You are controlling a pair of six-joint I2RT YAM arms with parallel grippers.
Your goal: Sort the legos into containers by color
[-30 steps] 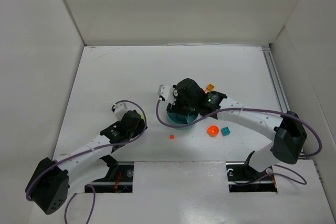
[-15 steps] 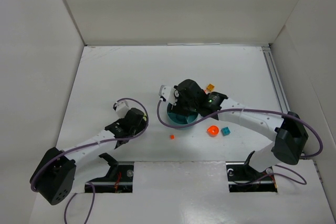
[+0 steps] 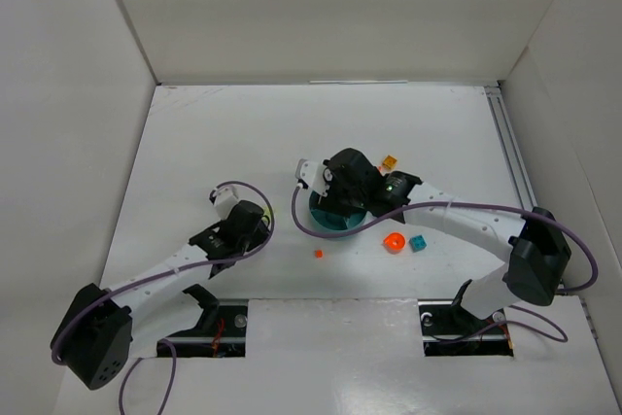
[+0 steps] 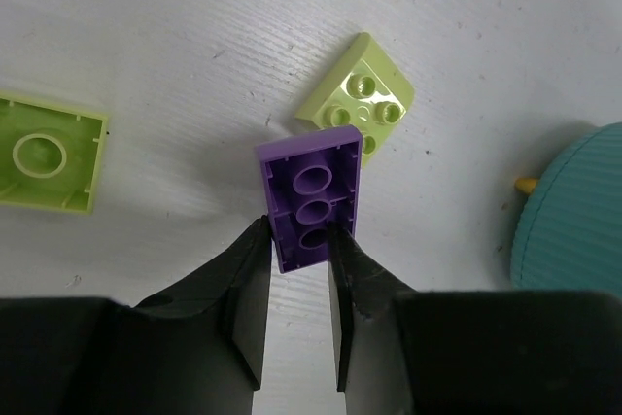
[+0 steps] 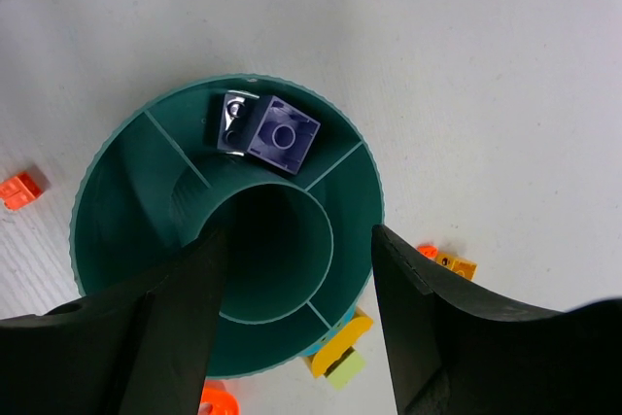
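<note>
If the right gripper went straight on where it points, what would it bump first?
Most likely the teal dish. The open right gripper points into its centre cup, with its fingers on either side of the cup. Depth is hard to judge.

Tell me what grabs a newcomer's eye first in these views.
First, the left tool pinching a flat purple plastic brick, underside up, next to a pale yellow-green studded brick. Then the right tool, open above the round teal plastic dish, where one wedge section holds purple bricks.
</note>
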